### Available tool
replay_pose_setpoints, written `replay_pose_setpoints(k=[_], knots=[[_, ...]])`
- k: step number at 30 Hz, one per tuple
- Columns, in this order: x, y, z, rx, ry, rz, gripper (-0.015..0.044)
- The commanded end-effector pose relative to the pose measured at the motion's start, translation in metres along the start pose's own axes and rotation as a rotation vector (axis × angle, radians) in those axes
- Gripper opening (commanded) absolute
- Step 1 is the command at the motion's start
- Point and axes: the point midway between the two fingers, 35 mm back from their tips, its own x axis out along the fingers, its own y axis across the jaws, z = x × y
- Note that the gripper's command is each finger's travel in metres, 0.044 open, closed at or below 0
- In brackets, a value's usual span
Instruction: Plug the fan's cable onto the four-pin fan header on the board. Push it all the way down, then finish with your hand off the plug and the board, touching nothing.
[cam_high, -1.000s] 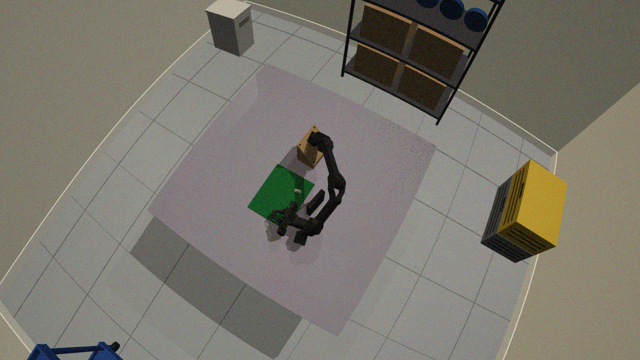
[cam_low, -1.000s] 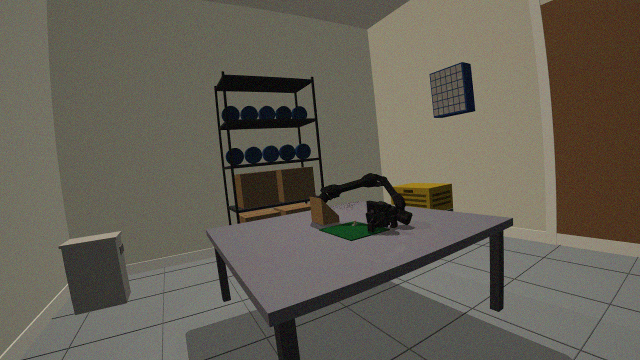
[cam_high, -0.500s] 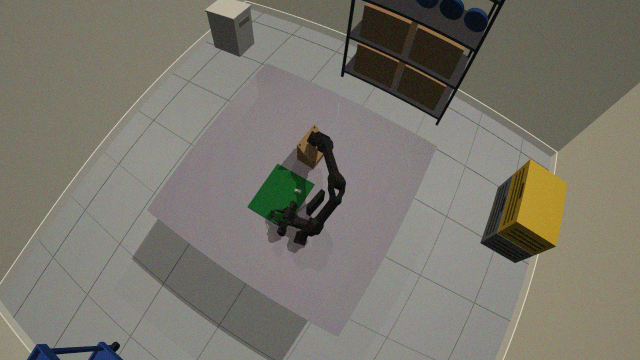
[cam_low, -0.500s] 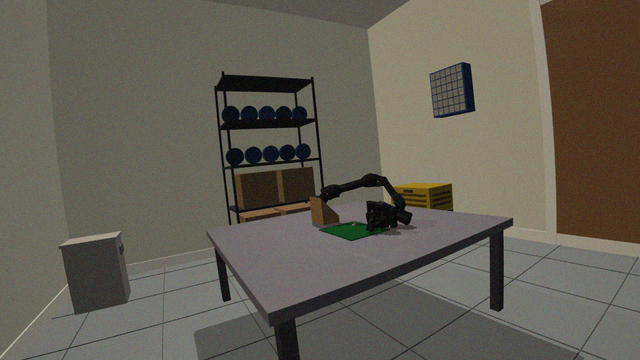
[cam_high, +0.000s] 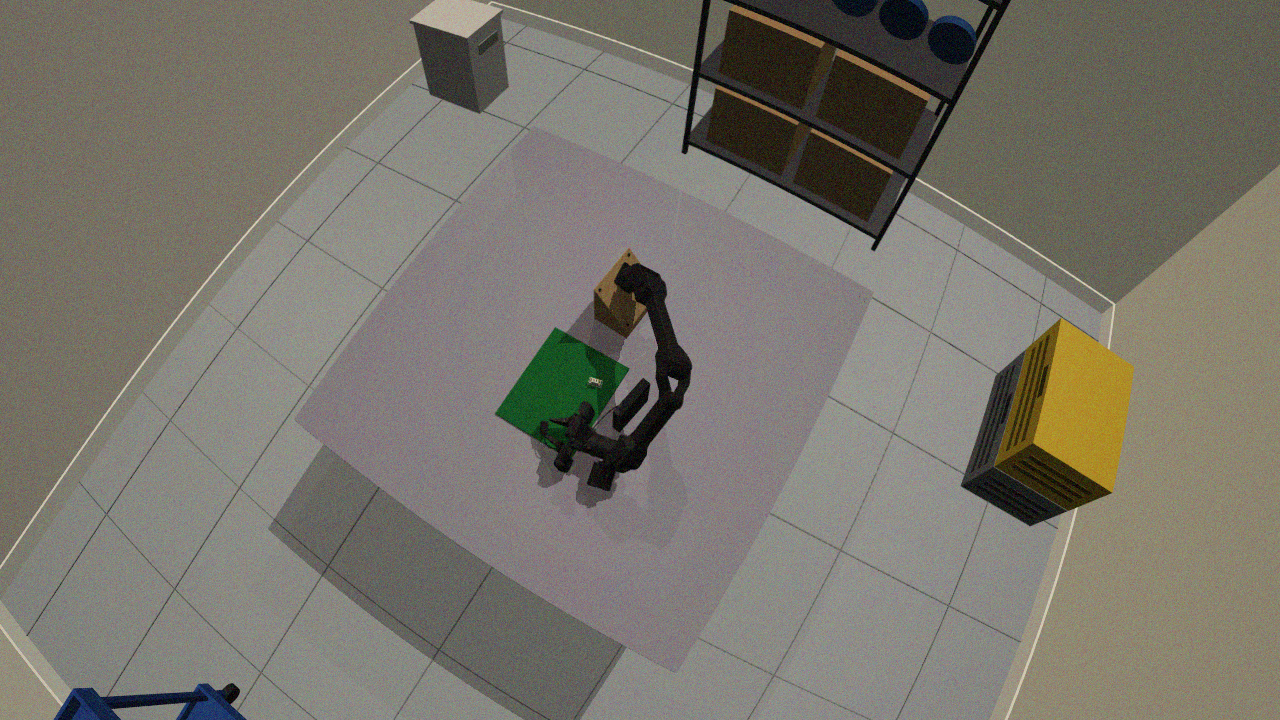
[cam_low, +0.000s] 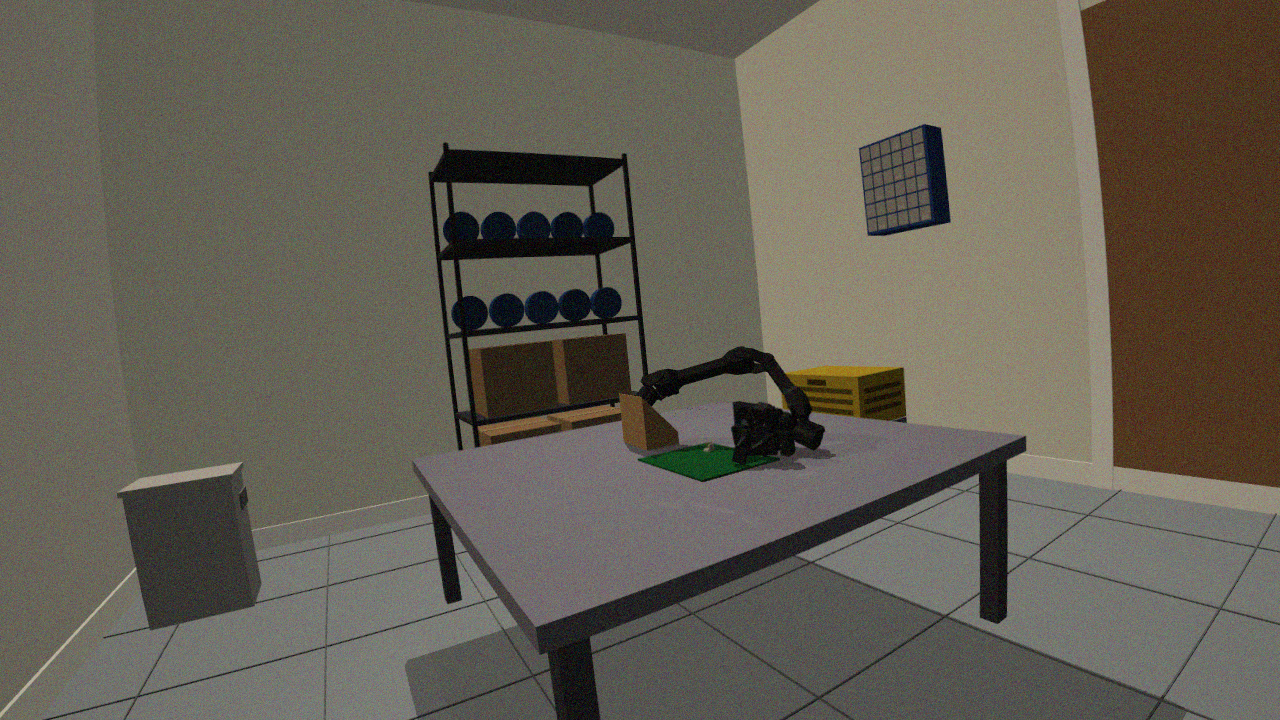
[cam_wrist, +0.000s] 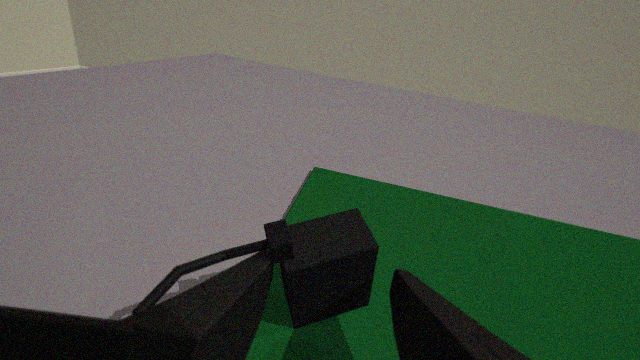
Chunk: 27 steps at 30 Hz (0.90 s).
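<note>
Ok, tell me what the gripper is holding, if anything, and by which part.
Nothing is held: the gripper is open, and the plug sits tilted between the fingers, with a gap to one.

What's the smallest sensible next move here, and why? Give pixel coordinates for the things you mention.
Probably recentre the parted fingers (cam_high: 546, 428) (cam_low: 740, 454) and gently regrip the plug (cam_wrist: 330, 255): it sits askew between them, a gap showing at the wrist picture's right, and no seating is visible.
</note>
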Motion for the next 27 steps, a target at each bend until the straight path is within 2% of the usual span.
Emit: replay_pose_setpoints(k=[1, 27], knots=[[-0.002, 0.0, 0.001, 0.001, 0.0, 0.0, 0.0205], [-0.079, 0.002, 0.032, 0.001, 0.002, 0.002, 0.0205]])
